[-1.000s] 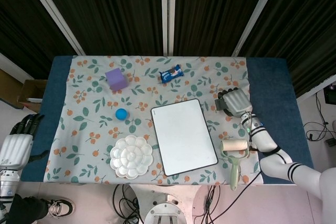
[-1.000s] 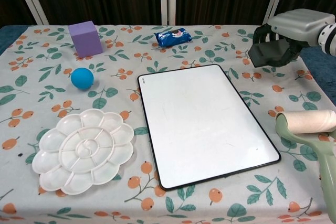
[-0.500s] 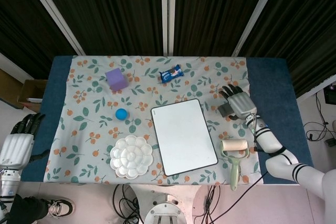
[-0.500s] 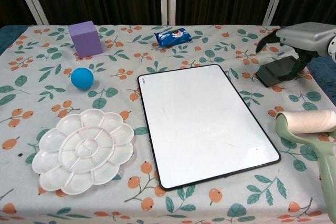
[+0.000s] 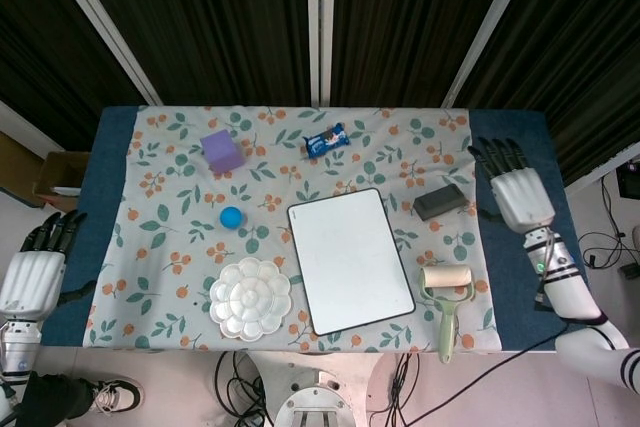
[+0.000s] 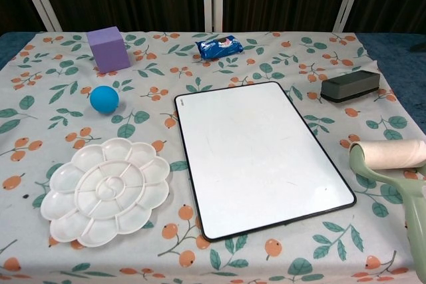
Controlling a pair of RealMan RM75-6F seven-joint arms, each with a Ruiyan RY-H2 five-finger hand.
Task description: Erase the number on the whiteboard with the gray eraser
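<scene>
Eraser: the gray eraser (image 6: 350, 86) lies flat on the cloth toward the worktop's right edge, just beside the whiteboard's far right corner and apart from it; nothing touches it.
Whiteboard: the whiteboard (image 6: 259, 154) sits near the middle of the worktop toward the front edge. Its white face looks blank, with no number legible in either view, so the erasing seems done or nearly so.
Right hand: the right hand (image 5: 518, 190) hovers over the blue strip at the right edge, fingers spread, holding nothing, well apart from the eraser.
Left hand: the left hand (image 5: 35, 269) hangs off the left edge, fingers extended, empty.
Handling: the eraser looks like a light, stiff block, probably with a softer felt underside. It should tolerate a firm squeeze and is not fragile. The long side walls, around the middle of its length, look the best place to grip, felt kept downward; a grip at one end would likely let it twist while wiping.
Nearby: a lint roller (image 6: 393, 164) lies at the front right corner, near the board's right rim.
</scene>
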